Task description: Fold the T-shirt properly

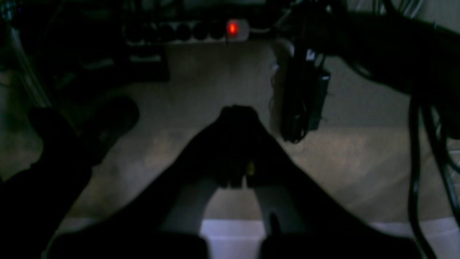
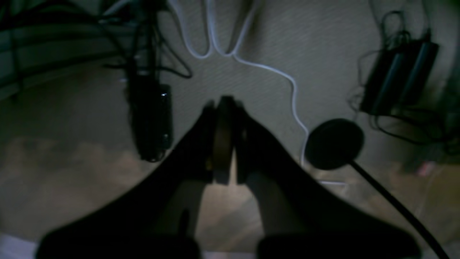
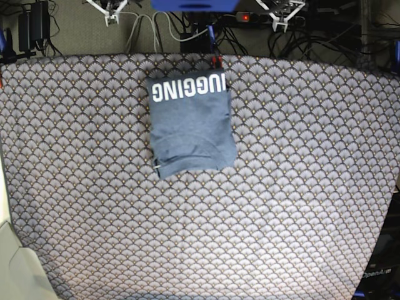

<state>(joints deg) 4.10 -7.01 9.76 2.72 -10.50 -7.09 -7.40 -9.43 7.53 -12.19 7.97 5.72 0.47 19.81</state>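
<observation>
Folded T-shirt lies at the counter's far centre; soft, light, limp cloth, best pinched at an edge. Left pincer and right pincer together, empty

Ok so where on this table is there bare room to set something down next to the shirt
The folded T-shirt lies near the far middle of the tablecloth. Bare cloth lies left of it, right of it, and across the whole near half up to its lower edge. The only tight spot is the narrow strip between its lettered end and the far table edge, where cables run behind.
</observation>
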